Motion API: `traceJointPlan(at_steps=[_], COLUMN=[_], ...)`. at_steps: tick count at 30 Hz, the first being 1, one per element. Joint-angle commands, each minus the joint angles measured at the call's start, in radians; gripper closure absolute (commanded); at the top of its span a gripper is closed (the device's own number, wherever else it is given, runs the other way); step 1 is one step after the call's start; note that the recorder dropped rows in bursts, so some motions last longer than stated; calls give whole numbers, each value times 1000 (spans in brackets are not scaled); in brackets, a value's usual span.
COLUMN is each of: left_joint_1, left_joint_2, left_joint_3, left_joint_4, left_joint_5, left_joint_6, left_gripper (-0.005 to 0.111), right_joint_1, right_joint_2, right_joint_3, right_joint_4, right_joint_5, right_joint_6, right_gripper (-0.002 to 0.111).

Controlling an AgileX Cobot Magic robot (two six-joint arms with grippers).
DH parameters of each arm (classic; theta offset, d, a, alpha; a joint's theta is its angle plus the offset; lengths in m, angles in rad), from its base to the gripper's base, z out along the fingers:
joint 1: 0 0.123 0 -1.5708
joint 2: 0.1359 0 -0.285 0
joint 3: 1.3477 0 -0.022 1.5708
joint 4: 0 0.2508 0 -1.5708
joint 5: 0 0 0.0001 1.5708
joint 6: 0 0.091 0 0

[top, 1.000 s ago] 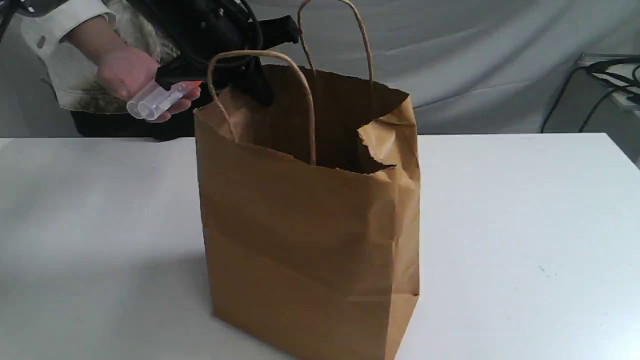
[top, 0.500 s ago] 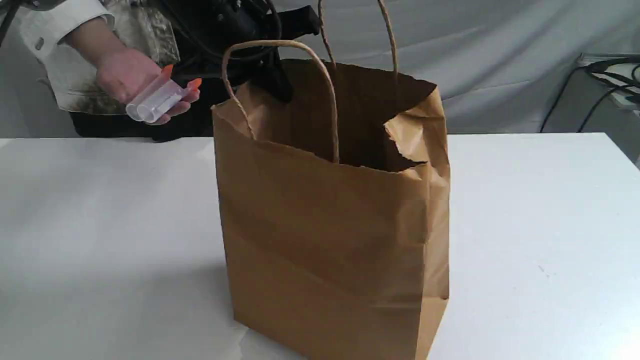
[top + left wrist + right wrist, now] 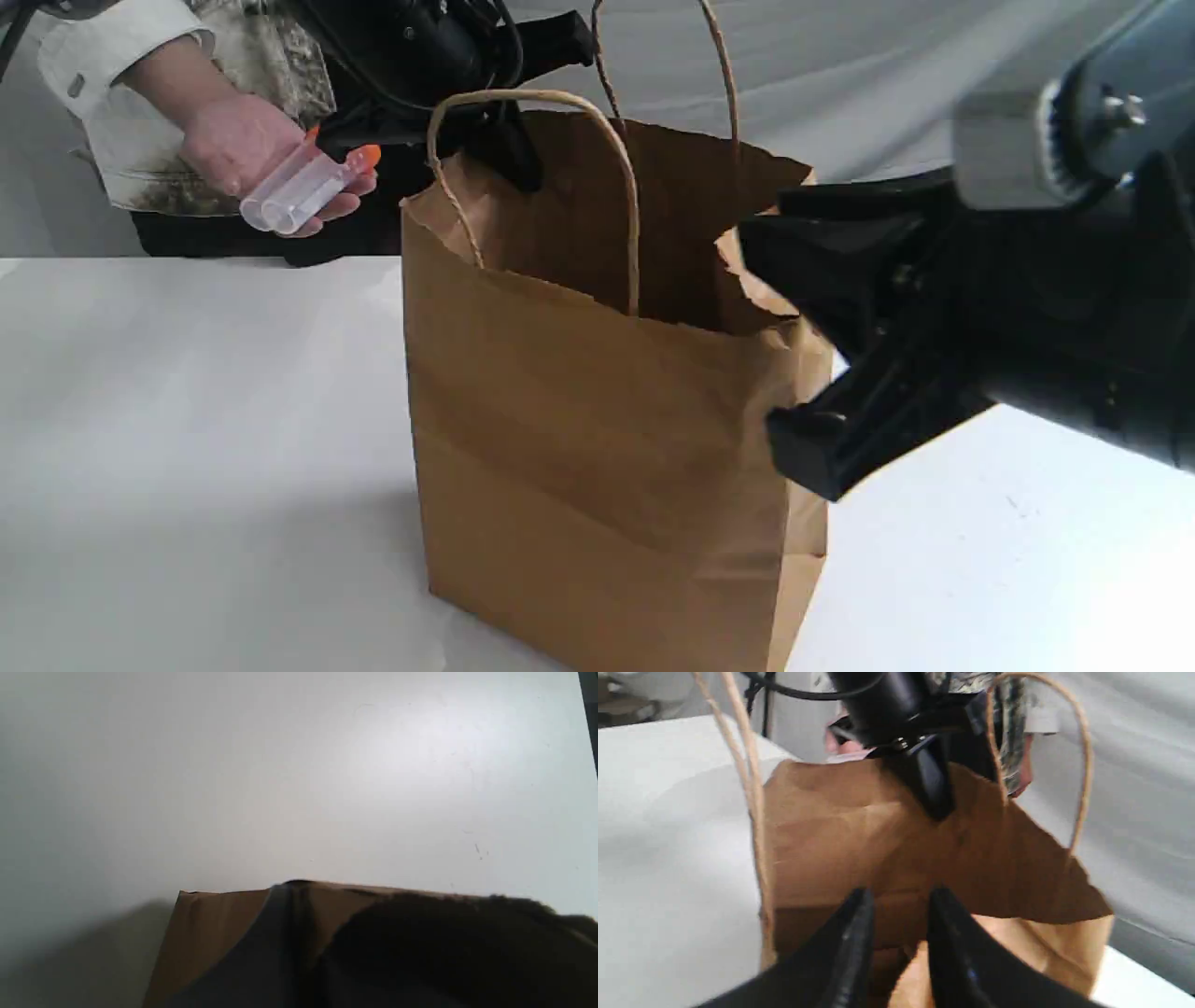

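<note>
Where the white tabletop (image 3: 187, 420) lies about midway between its left and right edges, a tall brown paper bag (image 3: 597, 448) with two twisted paper cord handles stands upright, its mouth open and its foot well in from the far edge. The near cord handle (image 3: 627, 187) arches above the front wall, and the far cord handle (image 3: 724, 65) rises above the back wall.

The black left gripper (image 3: 509, 154) comes down onto the bag's rim at the corner toward the table's far left. It is closed on the paper there, and one finger shows against the inner face of the wall in the right wrist view.

The black right gripper (image 3: 900, 905) hangs at the opposite side of the bag, just above the torn, folded flap of the rim. Its two tapered fingers (image 3: 859, 938) stand only narrowly apart and hold nothing. Whether they touch the flap cannot be told.

Beyond the far left edge of the tabletop, apart from the bag, a person's bare hand (image 3: 233, 140) holds two clear plastic tubes with orange caps (image 3: 299, 191), tilted. A grey cloth backdrop (image 3: 859, 84) hangs behind the table.
</note>
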Motion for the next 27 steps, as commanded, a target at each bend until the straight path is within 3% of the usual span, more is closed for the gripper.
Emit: traceJointPlan(at_steps=[1, 4, 11, 16, 21, 27], left_joint_1=[-5, -5, -5, -5, -5, -5], left_joint_2=[-12, -12, -12, -12, -11, -11], left_joint_3=[1, 1, 1, 1, 1, 1], left_joint_4=[8, 35, 53, 57, 57, 57], left_joint_5=[-1, -1, -1, -1, -1, -1], left_joint_6=[-3, -3, -1, 0, 0, 0], left_gripper=[107, 107, 107, 107, 107, 107], right_joint_1=[4, 4, 4, 4, 4, 4], right_joint_2=[1, -15, -62, -64, -40, 44], right_joint_3=[-59, -72, -72, -72, -72, -72], right_joint_4=[2, 6, 132, 386, 741, 769], right_joint_5=[41, 54, 171, 220, 277, 152], right_joint_6=[5, 5, -10, -238, -606, -647], right_gripper=[54, 49, 59, 59, 53, 45])
